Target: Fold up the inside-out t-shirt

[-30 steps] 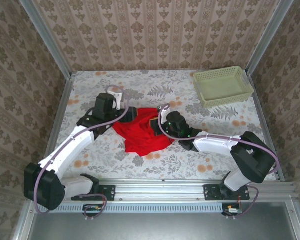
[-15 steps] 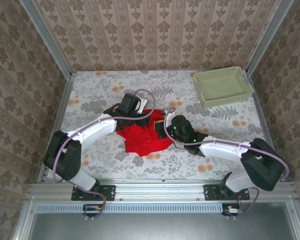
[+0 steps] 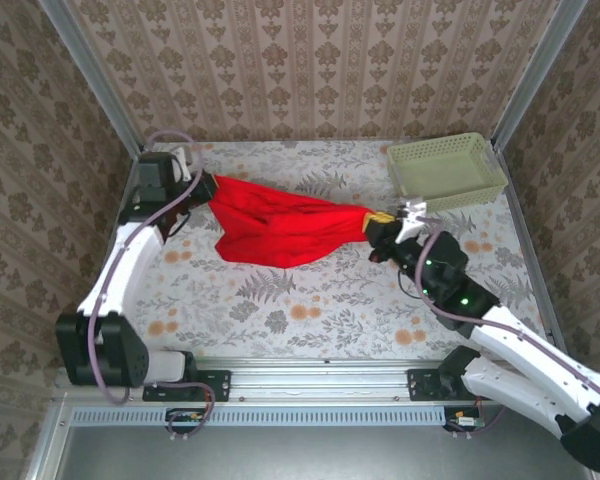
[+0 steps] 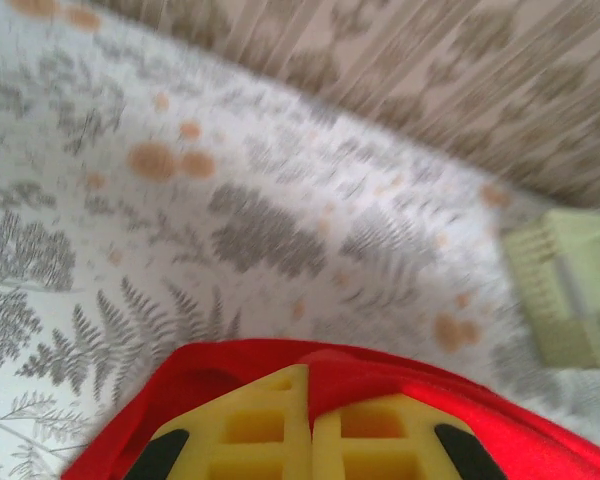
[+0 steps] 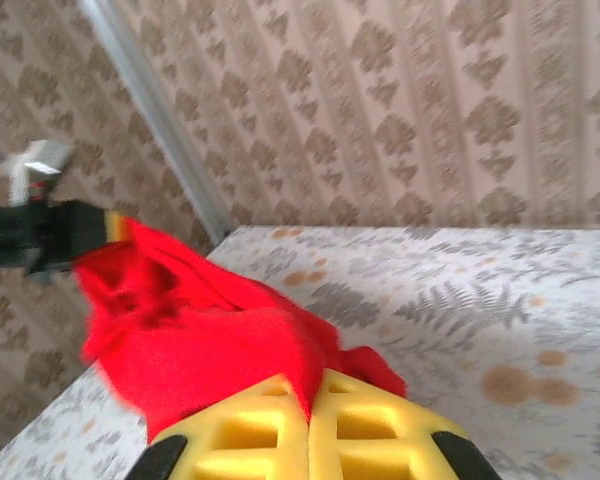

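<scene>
The inside-out t-shirt [image 3: 280, 225], a sagging red band across the far half of the table [image 3: 310, 310], runs from the far-left corner to near the pale green basket [image 3: 445, 172]. The left jaws clamp its left end; the right jaws clamp its right end.

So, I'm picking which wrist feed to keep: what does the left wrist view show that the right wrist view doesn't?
Left wrist, not right: the pale green plastic basket at the right edge. Right wrist, not left: the left tool across the floral table, shut on the far end of the bright red cloth t-shirt, and a metal post. Both: the shirt pinched between yellow fingers, that table, patterned wall.
</scene>
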Controlling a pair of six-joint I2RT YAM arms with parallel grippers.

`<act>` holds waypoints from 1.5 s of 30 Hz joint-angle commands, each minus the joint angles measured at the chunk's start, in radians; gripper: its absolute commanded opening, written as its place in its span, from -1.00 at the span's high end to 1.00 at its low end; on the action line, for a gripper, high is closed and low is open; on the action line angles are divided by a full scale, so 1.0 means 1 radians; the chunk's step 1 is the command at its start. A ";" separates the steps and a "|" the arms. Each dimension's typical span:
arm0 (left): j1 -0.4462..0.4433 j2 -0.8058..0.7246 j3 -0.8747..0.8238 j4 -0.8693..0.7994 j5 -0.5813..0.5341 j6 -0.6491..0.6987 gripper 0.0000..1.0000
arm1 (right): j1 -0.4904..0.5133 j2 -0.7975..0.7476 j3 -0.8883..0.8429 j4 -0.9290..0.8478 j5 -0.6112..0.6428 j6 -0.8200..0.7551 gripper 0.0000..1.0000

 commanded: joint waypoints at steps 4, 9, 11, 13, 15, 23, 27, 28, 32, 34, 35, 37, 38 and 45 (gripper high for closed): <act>-0.054 0.018 -0.138 0.015 0.096 -0.063 1.00 | -0.075 0.042 -0.134 -0.105 0.010 0.109 1.00; -0.155 0.183 -0.150 -0.073 0.060 0.014 1.00 | -0.079 0.221 -0.104 -0.203 0.046 0.169 0.66; -0.162 0.234 -0.133 -0.122 0.014 0.020 0.97 | -0.080 0.279 -0.037 -0.300 0.088 0.166 0.24; -0.158 0.253 -0.122 -0.156 -0.039 0.023 0.87 | -0.068 0.306 0.012 -0.346 0.095 0.141 0.04; -0.160 0.238 -0.116 -0.170 -0.065 0.038 0.62 | -0.009 0.312 0.047 -0.367 0.127 0.104 -0.16; -0.314 0.023 -0.134 -0.238 -0.333 0.093 -0.22 | 0.226 0.417 0.140 -0.384 0.267 0.137 -0.40; -0.439 -0.066 -0.210 -0.148 -0.302 0.150 -0.38 | 0.229 0.492 0.116 -0.275 0.139 0.243 -0.34; -0.453 -0.062 -0.222 -0.132 -0.275 0.159 -0.40 | 0.228 0.509 0.111 -0.251 0.113 0.268 -0.33; -0.529 0.047 -0.219 -0.108 -0.189 0.200 -0.52 | 0.223 0.582 0.110 -0.198 0.068 0.390 -0.29; -0.573 0.110 -0.204 -0.109 -0.197 0.225 -0.56 | 0.218 0.607 0.113 -0.191 0.060 0.433 -0.28; -0.593 0.147 -0.192 -0.116 -0.217 0.232 -0.56 | 0.213 0.630 0.114 -0.195 0.059 0.458 -0.27; -0.612 0.203 -0.173 -0.126 -0.233 0.239 -0.56 | 0.197 0.657 0.111 -0.204 0.056 0.496 -0.23; -0.616 0.223 -0.169 -0.124 -0.235 0.240 -0.56 | 0.187 0.665 0.105 -0.209 0.054 0.515 -0.22; -0.624 0.318 -0.140 -0.147 -0.278 0.242 -0.41 | 0.134 0.680 0.053 -0.173 0.021 0.529 -0.12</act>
